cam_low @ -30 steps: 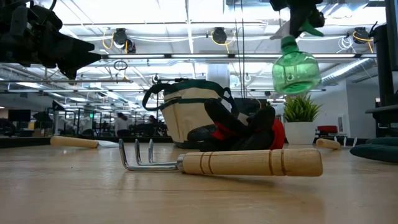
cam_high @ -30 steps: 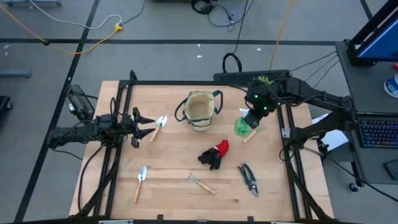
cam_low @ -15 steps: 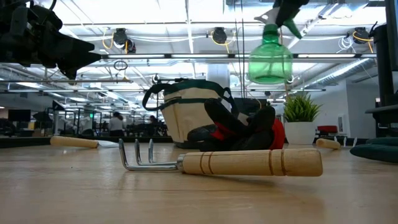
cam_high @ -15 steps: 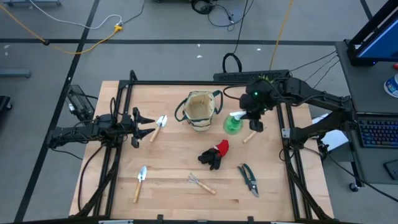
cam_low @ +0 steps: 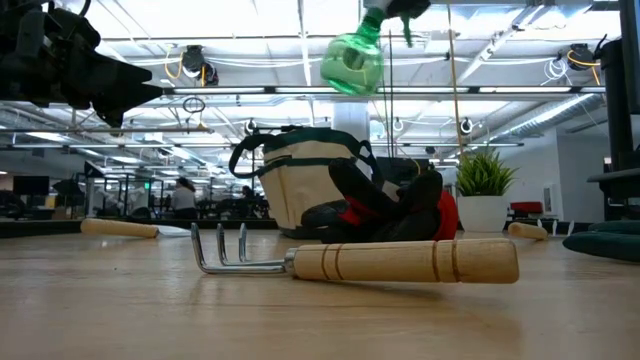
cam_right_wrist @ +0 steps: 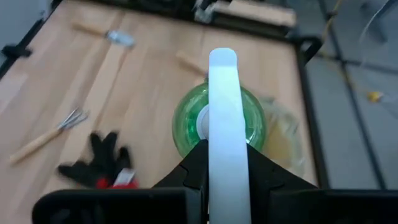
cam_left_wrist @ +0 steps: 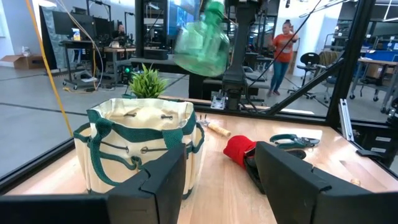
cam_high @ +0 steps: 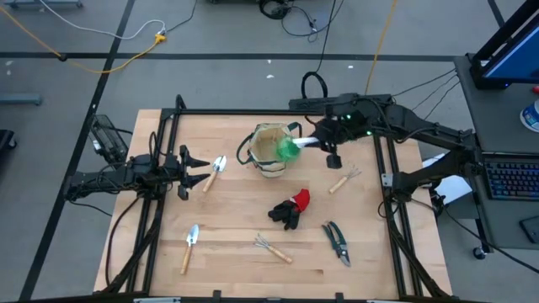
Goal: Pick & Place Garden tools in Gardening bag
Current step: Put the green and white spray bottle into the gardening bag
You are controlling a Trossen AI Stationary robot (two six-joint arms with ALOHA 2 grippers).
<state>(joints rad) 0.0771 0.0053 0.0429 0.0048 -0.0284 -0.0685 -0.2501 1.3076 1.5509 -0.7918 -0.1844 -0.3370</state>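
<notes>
Rake (cam_low: 360,261): wooden handle, 3 metal prongs, lay flat on the table nearest the low camera.
Glove (cam_high: 291,208): red-black, crumpled behind it.
Bag (cam_high: 269,149): round beige canvas, green trim, upright.
Right gripper (cam_high: 324,143): clamped on the green bottle (cam_high: 289,148), tilted above the bag.
Left gripper (cam_high: 195,167): fingers apart, empty, beside a trowel (cam_high: 216,171).
Table (cam_high: 236,236): pale wood planks.

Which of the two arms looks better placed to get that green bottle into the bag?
The right one. Its gripper already holds the green spray bottle in the air over the gardening bag. The left gripper waits open at the table's left side, near a trowel.
</notes>
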